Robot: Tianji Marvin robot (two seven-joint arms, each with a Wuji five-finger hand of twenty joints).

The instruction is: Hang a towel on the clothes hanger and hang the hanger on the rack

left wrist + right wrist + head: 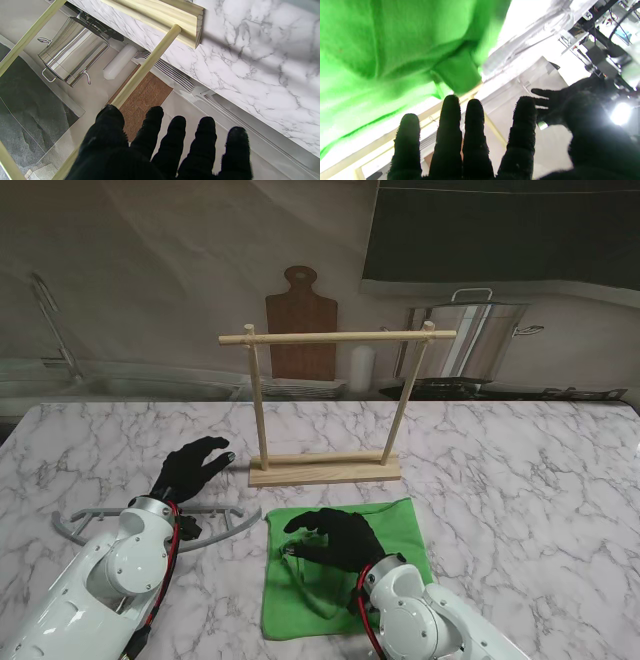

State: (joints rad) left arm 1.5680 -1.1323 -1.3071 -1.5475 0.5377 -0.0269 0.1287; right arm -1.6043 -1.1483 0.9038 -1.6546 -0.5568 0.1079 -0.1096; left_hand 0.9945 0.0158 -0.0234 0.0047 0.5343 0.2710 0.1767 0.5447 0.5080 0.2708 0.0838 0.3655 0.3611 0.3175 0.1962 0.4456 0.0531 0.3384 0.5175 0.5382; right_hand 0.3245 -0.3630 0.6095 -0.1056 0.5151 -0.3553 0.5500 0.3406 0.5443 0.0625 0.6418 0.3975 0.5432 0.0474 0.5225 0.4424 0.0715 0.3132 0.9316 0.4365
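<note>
A green towel point(400, 530) lies flat on the marble table, nearer to me than the wooden rack point(325, 470). My right hand point(340, 538) hovers over the towel's left part with fingers spread and nothing in it; its wrist view shows the towel point(382, 50) beyond the fingers point(450, 130). A grey clothes hanger point(225, 527) lies on the table to the left, partly hidden under my left arm. My left hand point(192, 468) is open, apart from the hanger, fingers pointing toward the rack's left post point(147, 65).
The rack's top bar point(340, 337) spans two upright posts on a flat base point(162, 12). Behind the table are a wooden cutting board point(300, 320), a white cylinder point(361, 368) and a steel pot point(475, 335). Bare marble point(530, 470) extends to the right.
</note>
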